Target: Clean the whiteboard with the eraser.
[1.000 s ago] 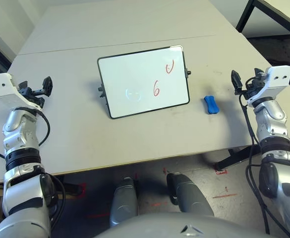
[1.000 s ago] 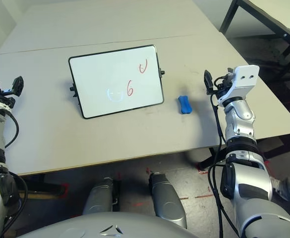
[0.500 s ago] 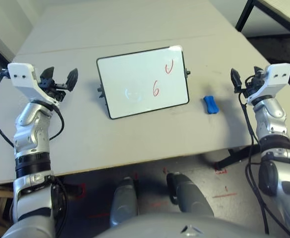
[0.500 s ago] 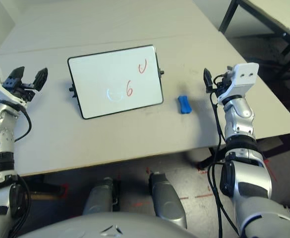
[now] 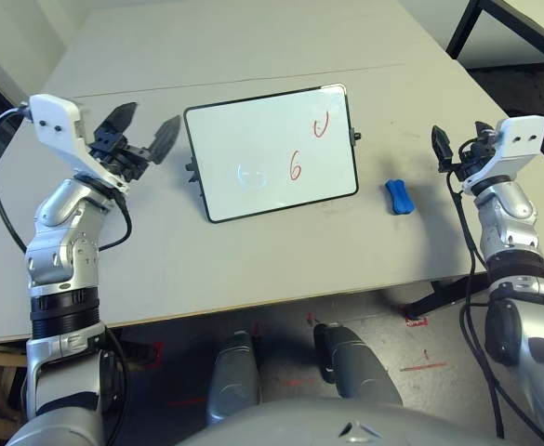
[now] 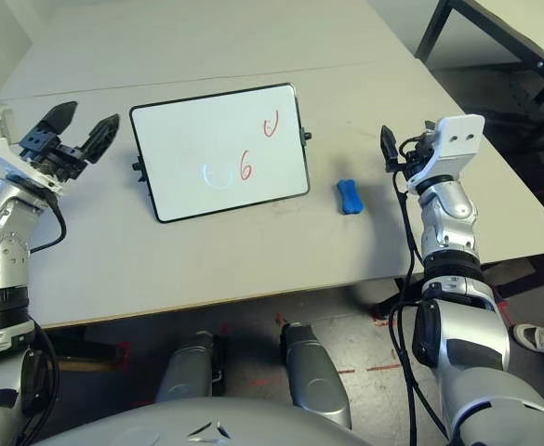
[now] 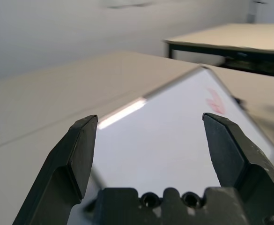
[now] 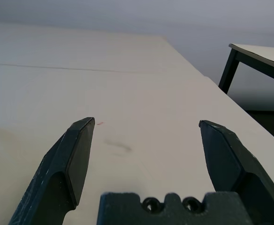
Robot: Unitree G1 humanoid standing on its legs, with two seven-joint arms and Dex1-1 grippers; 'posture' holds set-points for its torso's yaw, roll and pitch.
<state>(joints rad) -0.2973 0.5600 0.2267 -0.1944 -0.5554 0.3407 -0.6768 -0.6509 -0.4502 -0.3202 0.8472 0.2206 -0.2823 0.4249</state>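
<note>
On the table [image 5: 253, 251], lying mid-surface: whiteboard [image 5: 253, 158] bearing red marks, eraser [image 5: 399, 196] just beside it. Both pincers gaping empty, left pincer [image 5: 141, 130] nearing board's edge, right pincer [image 5: 457, 144] needing to be descending onto eraser.

- One whiteboard [image 5: 272, 153] lay on the table [image 5: 253, 251]
- Two red marks were on the whiteboard: a "6" [image 5: 295, 167] and a small scribble [image 5: 321, 124] above it
- One blue eraser [image 5: 399, 197] sat right of the whiteboard
- Two grippers were up, the left gripper [image 5: 141, 137] left of the whiteboard and the right gripper [image 5: 459, 146] beyond the eraser, both spread wide
</note>
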